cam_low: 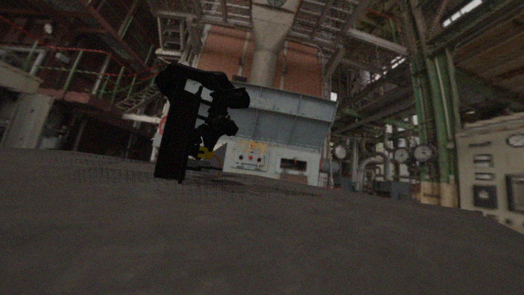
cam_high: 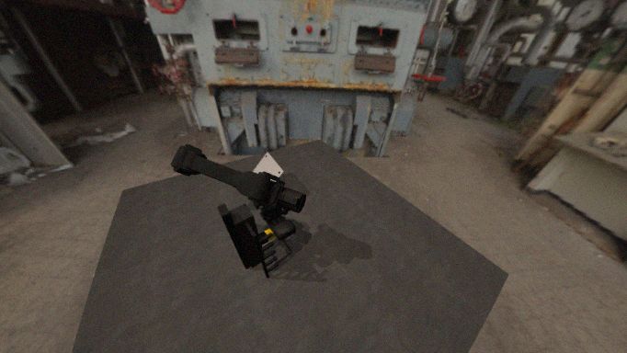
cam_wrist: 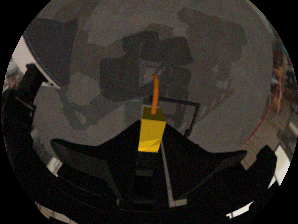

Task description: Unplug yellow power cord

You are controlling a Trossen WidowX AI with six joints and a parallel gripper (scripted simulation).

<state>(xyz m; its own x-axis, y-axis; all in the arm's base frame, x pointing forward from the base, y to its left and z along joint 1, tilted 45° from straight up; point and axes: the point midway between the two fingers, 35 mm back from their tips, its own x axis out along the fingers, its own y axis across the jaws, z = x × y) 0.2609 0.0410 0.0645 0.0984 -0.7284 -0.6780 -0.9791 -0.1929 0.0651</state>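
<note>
One hand (cam_wrist: 152, 156) clamps yellow plug (cam_wrist: 150, 132); cord (cam_wrist: 154, 91) trails away.

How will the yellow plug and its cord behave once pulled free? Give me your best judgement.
The yellow plug looks like a small rigid block, so it should hold firm in the gripper shut on it. Its thin orange cord curves down to the table in the exterior view, so it is probably floppy and will trail. Both seem light.

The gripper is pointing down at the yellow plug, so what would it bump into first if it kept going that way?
The gripper is already shut on the yellow plug. Straight beyond it lies the orange cord, then the dark table top. Depth is hard to judge, so the cord probably comes first.
</note>
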